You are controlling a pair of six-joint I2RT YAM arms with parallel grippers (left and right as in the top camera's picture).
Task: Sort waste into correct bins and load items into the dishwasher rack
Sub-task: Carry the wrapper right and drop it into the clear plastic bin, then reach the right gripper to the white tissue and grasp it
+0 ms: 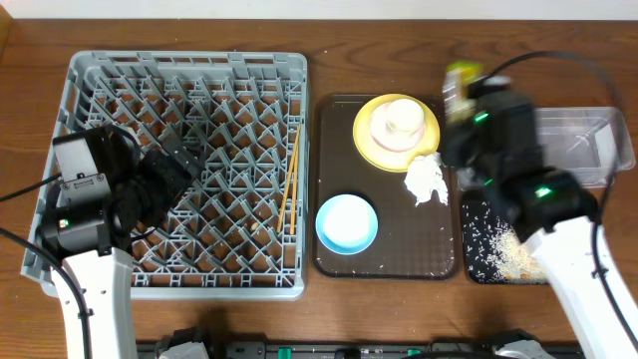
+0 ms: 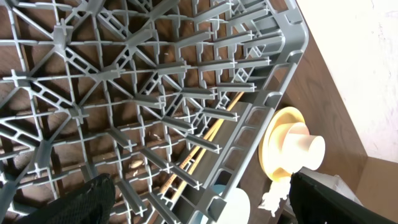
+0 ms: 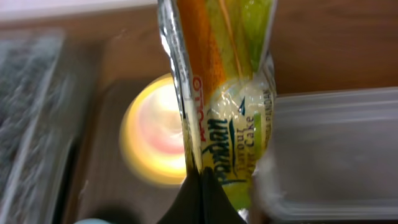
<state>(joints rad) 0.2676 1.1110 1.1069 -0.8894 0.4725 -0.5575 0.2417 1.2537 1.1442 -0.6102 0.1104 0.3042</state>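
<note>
Snack wrapper (image 3: pixel 227 93) clamped in right end effector (image 3: pixel 199 186), between yellow plate (image 1: pixel 397 162) and clear plastic tub (image 1: pixel 588 145)

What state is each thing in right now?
snack wrapper, held by shut right gripper
tissue, crumpled on brown tray
yellow plate, white cup on it
blue dish, empty
chopsticks, lying in rack
black tray, holds rice scraps
clear tub, looks empty
left gripper, open over rack

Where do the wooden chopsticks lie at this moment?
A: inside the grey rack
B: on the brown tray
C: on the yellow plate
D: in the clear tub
A: the overhead view shows the chopsticks lying inside the grey rack, along one of its side walls.
</note>
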